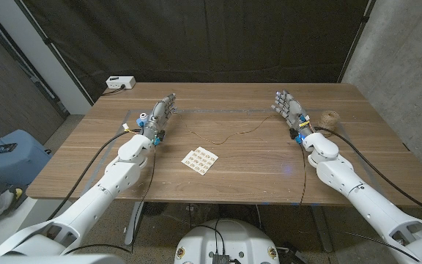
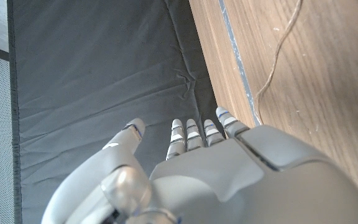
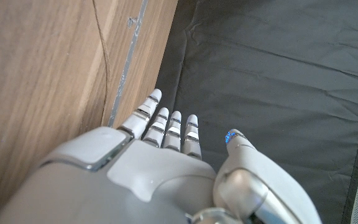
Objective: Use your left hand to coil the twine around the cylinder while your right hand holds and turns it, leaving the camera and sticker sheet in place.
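Seen from the head camera: a sticker sheet point(image 1: 200, 161), white with rows of small orange-brown marks too small to read, lying near the front middle of a wooden table point(image 1: 240, 172) with a fine straight grain and square edges. Left hand point(image 1: 160, 115) held edge-down above the left side of the tabletop, fingers straight and close together, holding nothing. Right hand point(image 1: 289, 107) upright at the right side, fingers extended and slightly apart, likewise holding nothing. Just beside the right wrist, toward the table's right edge, a tan cylinder point(image 1: 331, 118) wound with cord. A thin strand of twine point(image 1: 226, 139) trailing in loose curves across the bare wood between the two hands, from near the left hand toward the right, well clear of the sticker sheet. Broad open tabletop between the arms and along the far edge. At the far left corner, a small white box point(image 1: 121, 83) on the tabletop, its label unreadable; dark cloth point(image 1: 218, 40) hanging in soft folds behind. In the left wrist view, glossy grey-white fingers point(image 2: 194, 134) reaching past the table edge toward the cloth, twine point(image 2: 277, 53) on the wood alongside. In the right wrist view, banded fingers point(image 3: 166, 127) held side by side, thumb apart, twine point(image 3: 102, 50) running along the wood grain.
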Action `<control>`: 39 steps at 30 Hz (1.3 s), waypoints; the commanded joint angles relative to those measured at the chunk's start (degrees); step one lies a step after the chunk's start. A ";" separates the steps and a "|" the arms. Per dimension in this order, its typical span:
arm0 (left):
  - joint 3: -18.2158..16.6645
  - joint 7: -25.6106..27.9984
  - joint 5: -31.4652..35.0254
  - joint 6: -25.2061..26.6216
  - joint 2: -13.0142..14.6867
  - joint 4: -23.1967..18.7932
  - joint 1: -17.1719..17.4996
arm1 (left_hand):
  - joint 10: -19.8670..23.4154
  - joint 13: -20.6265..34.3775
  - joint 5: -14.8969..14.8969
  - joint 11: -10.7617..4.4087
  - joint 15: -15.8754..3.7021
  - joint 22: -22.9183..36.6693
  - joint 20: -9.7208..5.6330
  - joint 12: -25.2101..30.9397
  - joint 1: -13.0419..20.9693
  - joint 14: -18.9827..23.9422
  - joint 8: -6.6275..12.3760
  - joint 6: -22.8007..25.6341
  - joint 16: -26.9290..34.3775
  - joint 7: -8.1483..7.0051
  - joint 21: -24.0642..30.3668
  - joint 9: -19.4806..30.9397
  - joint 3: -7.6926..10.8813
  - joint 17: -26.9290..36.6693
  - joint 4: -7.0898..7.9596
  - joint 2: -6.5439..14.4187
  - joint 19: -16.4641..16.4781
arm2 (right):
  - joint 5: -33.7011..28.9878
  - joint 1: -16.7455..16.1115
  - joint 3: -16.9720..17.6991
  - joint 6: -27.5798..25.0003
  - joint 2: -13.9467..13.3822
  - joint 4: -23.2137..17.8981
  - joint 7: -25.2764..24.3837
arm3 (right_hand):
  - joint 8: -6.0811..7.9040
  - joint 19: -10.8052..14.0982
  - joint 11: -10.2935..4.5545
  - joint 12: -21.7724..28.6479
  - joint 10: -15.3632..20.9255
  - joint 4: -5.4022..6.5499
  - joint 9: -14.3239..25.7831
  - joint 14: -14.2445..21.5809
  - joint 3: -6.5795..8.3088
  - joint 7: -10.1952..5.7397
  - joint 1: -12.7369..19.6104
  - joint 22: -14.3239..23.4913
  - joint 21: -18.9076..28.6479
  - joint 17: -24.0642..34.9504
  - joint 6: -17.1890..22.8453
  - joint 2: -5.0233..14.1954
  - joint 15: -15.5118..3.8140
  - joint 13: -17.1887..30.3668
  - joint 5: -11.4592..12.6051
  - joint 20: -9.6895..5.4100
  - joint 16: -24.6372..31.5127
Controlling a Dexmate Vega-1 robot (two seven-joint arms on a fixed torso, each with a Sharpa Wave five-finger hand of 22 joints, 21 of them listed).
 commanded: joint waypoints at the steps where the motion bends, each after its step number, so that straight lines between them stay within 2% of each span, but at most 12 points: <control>1: -3.73 -1.57 3.15 1.54 -2.50 -2.35 2.30 | 0.57 0.12 0.21 0.09 0.48 0.27 -0.07 0.28 0.53 0.12 0.32 0.38 0.26 0.04 0.30 0.09 0.38 0.09 -0.16 -0.02 0.38 | -2.08 -2.08 2.67 -1.30 1.14 -2.15 0.75 | 0.35 0.37 0.06 0.17 0.41 0.05 0.20 0.48 0.56 0.11 0.51 0.10 0.24 0.11 0.53 0.01 -1.80 0.14 0.25 -1.41 0.42; 5: -4.55 -2.03 4.47 2.17 -3.59 -2.36 2.23 | 0.56 0.12 0.21 0.08 0.44 0.28 -0.02 0.26 0.55 0.14 0.31 0.40 0.26 -0.03 0.25 0.09 0.33 0.09 -0.26 -0.06 0.38 | -2.90 -1.66 3.32 -1.04 1.92 -1.49 1.28 | 0.33 0.39 0.08 0.19 0.47 0.02 0.21 0.48 0.64 0.08 0.54 0.10 0.24 0.07 0.54 -0.03 -1.78 0.15 0.21 -1.37 0.41; 13: -5.07 -2.85 6.81 2.83 -5.85 -0.99 1.08 | 0.64 0.12 0.22 0.00 0.48 0.28 -0.03 0.26 0.60 0.19 0.31 0.47 0.26 0.07 0.16 0.10 0.28 0.09 -0.44 -0.06 0.43 | -5.45 -0.68 4.08 -1.31 0.91 -1.29 2.24 | 0.26 0.20 0.28 0.11 0.38 -0.70 0.21 0.32 1.07 0.11 1.24 0.10 0.14 -0.27 0.54 -0.39 -1.61 0.15 0.09 -1.24 0.23; 22: -5.08 -3.47 8.28 2.26 -8.62 2.20 -1.12 | 0.63 0.12 0.24 -0.02 0.49 0.29 -0.05 0.22 0.65 0.17 0.32 0.57 0.23 0.02 0.05 0.10 0.21 0.09 -0.67 -0.09 0.47 | -11.38 0.01 3.21 -3.98 -2.43 -3.61 -0.44 | 0.14 0.01 0.25 0.00 0.22 -2.37 0.20 0.12 1.67 0.19 2.82 0.10 0.07 -0.80 0.44 -1.02 -1.13 0.15 -0.12 -1.00 0.03; 39: -4.70 -4.85 9.15 2.30 -10.86 5.78 -3.51 | 0.81 0.12 0.31 0.00 0.52 0.29 -0.04 0.24 0.82 0.25 0.30 0.67 0.22 0.09 -0.11 0.11 0.16 0.08 -1.14 -0.14 0.55 | -18.58 -0.04 0.80 -7.96 -7.69 -8.77 -3.89 | 0.03 -0.12 0.25 -0.11 0.07 -4.68 0.19 -0.05 2.13 0.31 4.83 0.09 0.04 -1.24 0.33 -1.97 -0.83 0.14 -0.52 -0.72 -0.03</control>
